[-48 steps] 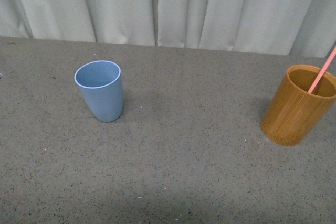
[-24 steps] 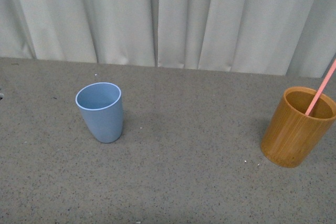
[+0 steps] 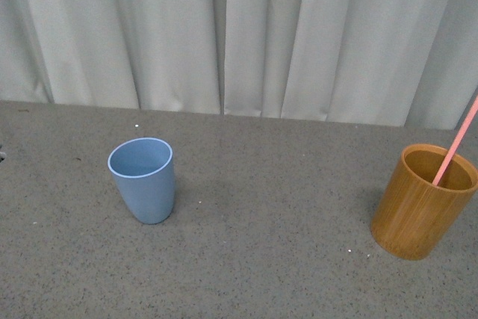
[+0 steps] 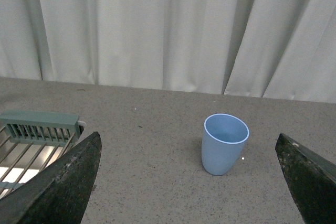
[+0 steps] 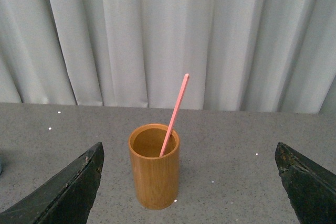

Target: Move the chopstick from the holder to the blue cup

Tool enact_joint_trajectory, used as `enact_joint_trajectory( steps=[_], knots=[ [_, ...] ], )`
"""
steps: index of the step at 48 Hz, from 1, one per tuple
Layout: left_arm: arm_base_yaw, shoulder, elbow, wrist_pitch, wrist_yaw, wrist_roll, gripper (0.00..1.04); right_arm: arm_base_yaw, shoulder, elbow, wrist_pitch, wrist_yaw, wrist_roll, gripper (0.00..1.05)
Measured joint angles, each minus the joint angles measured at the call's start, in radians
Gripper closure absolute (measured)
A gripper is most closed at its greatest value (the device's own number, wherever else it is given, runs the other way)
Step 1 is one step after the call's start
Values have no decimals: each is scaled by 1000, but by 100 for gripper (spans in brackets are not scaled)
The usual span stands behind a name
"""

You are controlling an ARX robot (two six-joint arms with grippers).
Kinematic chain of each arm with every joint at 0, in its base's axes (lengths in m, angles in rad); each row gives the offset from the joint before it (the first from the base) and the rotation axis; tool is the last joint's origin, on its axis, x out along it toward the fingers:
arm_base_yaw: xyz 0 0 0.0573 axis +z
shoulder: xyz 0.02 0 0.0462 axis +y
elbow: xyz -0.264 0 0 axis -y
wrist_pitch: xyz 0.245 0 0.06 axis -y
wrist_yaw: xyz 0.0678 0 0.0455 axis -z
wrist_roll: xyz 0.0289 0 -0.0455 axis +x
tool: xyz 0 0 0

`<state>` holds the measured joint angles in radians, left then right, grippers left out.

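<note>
The blue cup (image 3: 143,179) stands upright and empty on the grey table, left of centre in the front view. The orange-brown holder (image 3: 423,202) stands at the right edge with the pink chopstick (image 3: 452,145) leaning up out of it to the right. No arm shows in the front view. My left gripper (image 4: 191,182) is open and empty, with the blue cup (image 4: 224,144) ahead of it between the fingers. My right gripper (image 5: 190,184) is open and empty, with the holder (image 5: 154,167) and chopstick (image 5: 175,113) ahead, nearer one finger.
A pale curtain (image 3: 239,35) hangs along the table's far edge. A green-grey rack (image 4: 39,127) with metal bars lies beside the left gripper in the left wrist view. The grey speckled table (image 3: 269,222) stretches between the two cups.
The front view has shifted: both cups sit lower in the picture and more curtain shows. The cups and chopstick keep their places on the table.
</note>
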<state>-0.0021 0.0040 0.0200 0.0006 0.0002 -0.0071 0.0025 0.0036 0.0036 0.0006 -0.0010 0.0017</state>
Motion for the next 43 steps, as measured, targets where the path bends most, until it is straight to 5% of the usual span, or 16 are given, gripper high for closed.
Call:
enact_joint_trajectory(
  steps=[43],
  knots=[
    [0, 0, 0, 0, 0, 0, 7, 0, 0, 0, 0, 0, 0, 10]
  ],
)
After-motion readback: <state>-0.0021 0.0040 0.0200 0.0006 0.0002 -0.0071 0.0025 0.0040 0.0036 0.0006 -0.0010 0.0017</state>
